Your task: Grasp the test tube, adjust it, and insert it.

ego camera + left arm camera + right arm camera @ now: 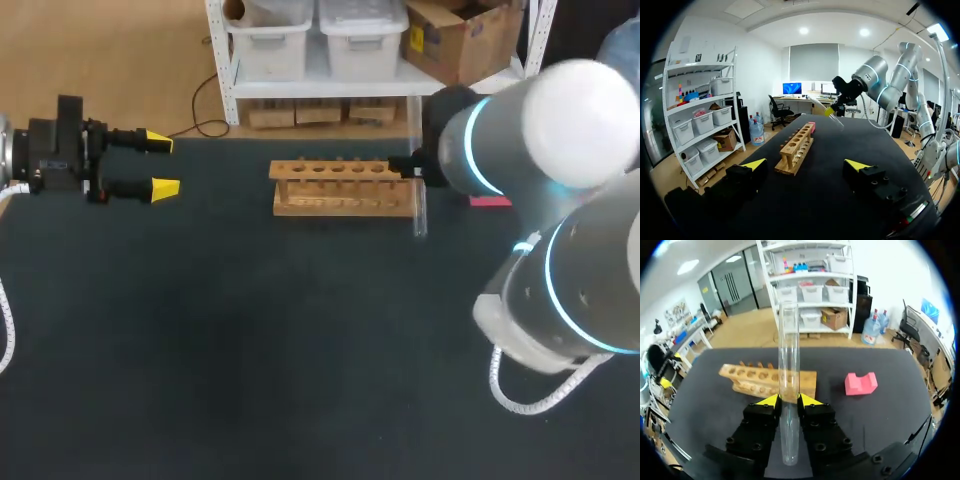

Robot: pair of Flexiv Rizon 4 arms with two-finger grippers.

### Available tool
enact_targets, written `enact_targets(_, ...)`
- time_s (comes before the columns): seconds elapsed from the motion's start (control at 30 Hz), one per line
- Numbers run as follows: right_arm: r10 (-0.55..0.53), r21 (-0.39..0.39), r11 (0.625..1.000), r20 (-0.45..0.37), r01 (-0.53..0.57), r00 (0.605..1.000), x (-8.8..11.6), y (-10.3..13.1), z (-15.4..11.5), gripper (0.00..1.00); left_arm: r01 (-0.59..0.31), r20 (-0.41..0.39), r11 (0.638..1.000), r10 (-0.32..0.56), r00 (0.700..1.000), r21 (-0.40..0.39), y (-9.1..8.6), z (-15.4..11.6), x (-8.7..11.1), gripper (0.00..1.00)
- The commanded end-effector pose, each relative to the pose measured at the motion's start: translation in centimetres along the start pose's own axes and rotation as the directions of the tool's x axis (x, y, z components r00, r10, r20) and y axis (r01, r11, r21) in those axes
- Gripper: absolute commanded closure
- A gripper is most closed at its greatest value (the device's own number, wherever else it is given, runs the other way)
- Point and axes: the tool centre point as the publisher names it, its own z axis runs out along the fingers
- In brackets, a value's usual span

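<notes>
Gripped by the right hand (788, 399), the test tube (789, 340) could be chipped against the rack (747, 377) or jarred loose if lowered misaligned; the left hand (162, 165) is held open.

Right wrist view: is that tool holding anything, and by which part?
The right tool is shut on the test tube, pinching it roughly mid-length, both ends sticking out. The left tool holds nothing.

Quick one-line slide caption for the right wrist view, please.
Right pincer shut on a clear test tube, wooden rack and pink block ahead on the dark table.
</notes>
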Motion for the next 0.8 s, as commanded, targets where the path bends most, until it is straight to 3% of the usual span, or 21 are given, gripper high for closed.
enact_targets(0.03,0.010,-0.031,1.000,0.298,-0.001,0.955,0.1,-0.1,-1.4,1.00,-0.004,0.004,1.000,0.004,1.000,-0.002,-0.1,0.0,0.1,0.00)
enact_targets(0.13,0.009,-0.060,0.998,0.345,0.012,0.939,-0.5,0.2,-1.7,1.00,-0.004,0.004,1.000,0.004,1.000,-0.002,-0.1,0.0,0.1,0.00)
enact_targets(0.43,-0.028,-0.137,0.987,0.382,0.087,0.924,-2.3,1.0,-1.7,1.00,-0.004,0.004,1.000,0.004,1.000,-0.002,-0.1,0.0,0.1,0.00)
enact_targets(0.53,-0.047,-0.192,0.974,0.364,0.124,0.930,-3.0,1.1,-1.7,1.00,-0.004,0.004,1.000,0.004,1.000,-0.002,-0.1,0.0,0.1,0.00)
enact_targets(0.57,-0.063,-0.258,0.954,0.324,0.152,0.944,-3.2,1.1,-1.7,1.00,-0.004,0.004,1.000,0.004,1.000,-0.002,-0.1,0.0,0.1,0.00)
enact_targets(0.8,-0.117,-0.352,0.914,0.246,0.201,0.962,-4.4,-0.1,-1.7,1.00,-0.004,0.004,1.000,0.004,1.000,-0.002,-0.1,0.0,0.1,0.00)
